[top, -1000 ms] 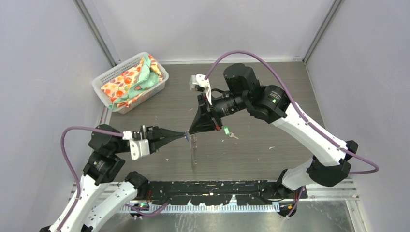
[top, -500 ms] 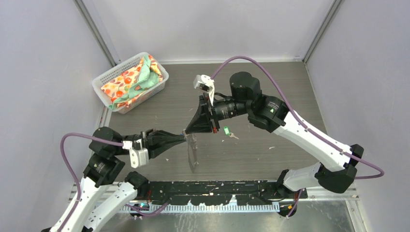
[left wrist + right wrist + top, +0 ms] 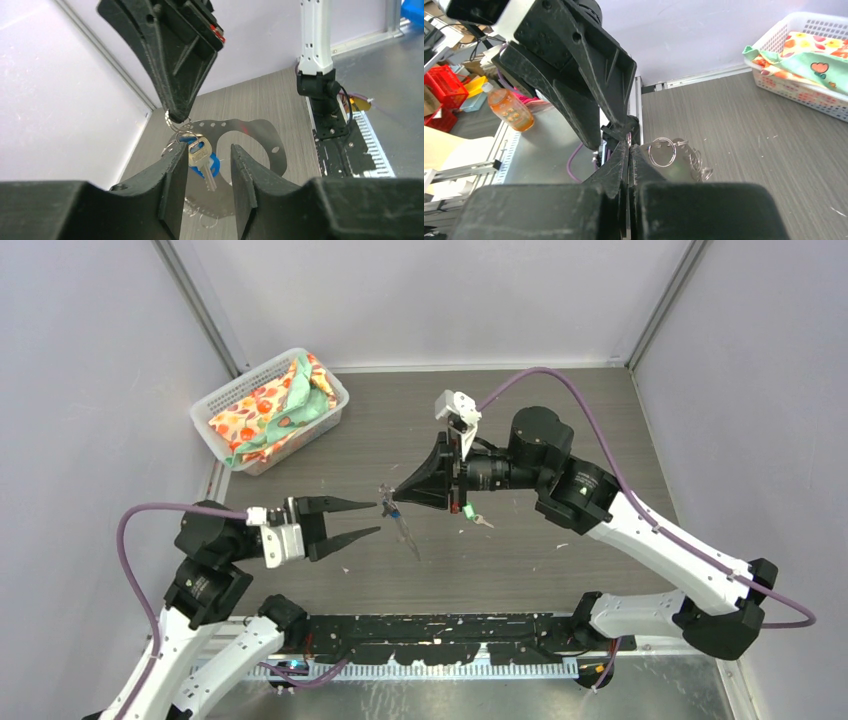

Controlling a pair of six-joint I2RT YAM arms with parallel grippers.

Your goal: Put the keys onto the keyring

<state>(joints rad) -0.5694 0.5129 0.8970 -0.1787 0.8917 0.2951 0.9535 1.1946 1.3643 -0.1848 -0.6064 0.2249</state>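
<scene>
Right end effector (image 3: 397, 490): pressed fully together, pinching the keyring (image 3: 220, 123) at its small top ring, raised above the surface (image 3: 380, 430).
Left end effector (image 3: 379, 517): partly spread, gripping nothing; level and pointed at the right one's tip, just short of it.
Keyring: hanging limp below the right tip; a thin grey metal loop with small holes along its band and a few little split rings bunched at the top.
Blue key (image 3: 202, 156): dangling from those small rings, silver blade down; framed in the gap between the left fingers in the left wrist view, touching neither.
Green key (image 3: 467, 508): lying flat on the surface under the right wrist, apart from the keyring.
In the way: only the blue key and the rings between the two tips.
Basket (image 3: 804, 95): white plastic mesh, far left corner, well apart from the keys.
Cloth (image 3: 268, 405): crumpled inside the basket, mint and orange with a fruit print.
Surface: grey wood-grain, matte, flecked with pale specks.
Walls (image 3: 450, 290): plain pale panels on three sides, metal strips in the corners.
</scene>
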